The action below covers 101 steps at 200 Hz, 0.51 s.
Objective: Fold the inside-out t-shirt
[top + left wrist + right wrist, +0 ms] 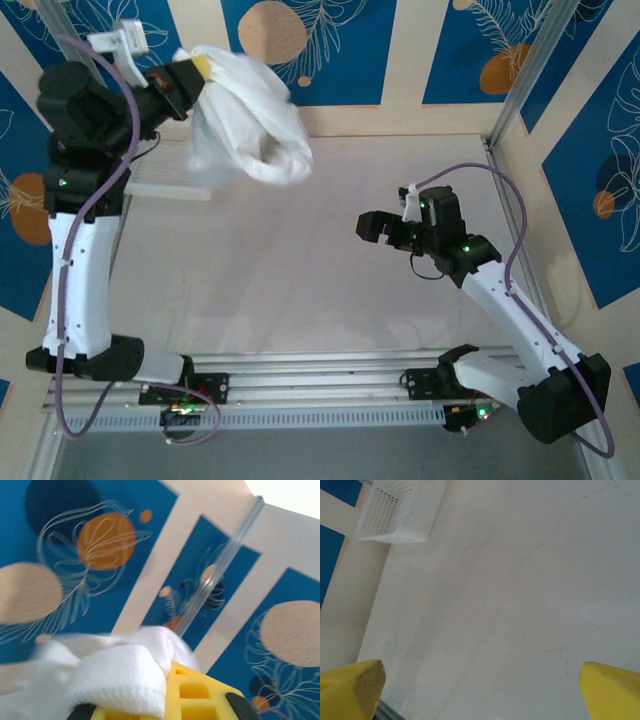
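White t-shirt point(250, 120) hangs bunched from the left end effector point(200, 72), clamped on its cloth; right end effector point(372, 228), wide open and empty, sits well apart, rightward.

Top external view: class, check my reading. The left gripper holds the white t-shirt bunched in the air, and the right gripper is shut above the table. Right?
Not quite. The right gripper is open, not shut: the right wrist view shows its fingers wide apart above the table. The left gripper does hold the white t-shirt bunched in the air.
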{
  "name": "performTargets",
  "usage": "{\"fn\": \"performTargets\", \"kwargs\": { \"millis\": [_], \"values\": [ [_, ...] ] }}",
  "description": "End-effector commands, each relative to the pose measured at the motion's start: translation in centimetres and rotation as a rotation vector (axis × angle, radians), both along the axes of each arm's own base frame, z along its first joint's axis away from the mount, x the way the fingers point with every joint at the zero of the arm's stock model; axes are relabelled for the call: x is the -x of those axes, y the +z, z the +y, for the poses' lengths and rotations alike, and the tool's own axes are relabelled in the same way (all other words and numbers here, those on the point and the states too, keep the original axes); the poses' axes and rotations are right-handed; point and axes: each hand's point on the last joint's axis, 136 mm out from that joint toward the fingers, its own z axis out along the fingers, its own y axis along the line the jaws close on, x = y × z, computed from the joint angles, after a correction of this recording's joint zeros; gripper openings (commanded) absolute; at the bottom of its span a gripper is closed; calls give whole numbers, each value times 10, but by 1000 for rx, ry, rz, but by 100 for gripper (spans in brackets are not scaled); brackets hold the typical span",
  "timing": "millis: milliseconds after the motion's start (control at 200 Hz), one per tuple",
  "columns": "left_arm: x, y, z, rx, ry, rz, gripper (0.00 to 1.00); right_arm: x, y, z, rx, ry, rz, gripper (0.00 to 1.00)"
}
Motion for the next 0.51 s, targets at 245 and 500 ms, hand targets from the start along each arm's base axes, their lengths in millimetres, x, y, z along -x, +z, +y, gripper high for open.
{"fn": "performTargets", "kwargs": {
  "millis": [245,500],
  "values": [
    [-47,-277,5,-199,95,560,59,4,-13,-17,-9,-43,54,99],
    [20,-393,39,-380,211,842,61,-10,-44,6,45,2,127,100]
  ]
}}
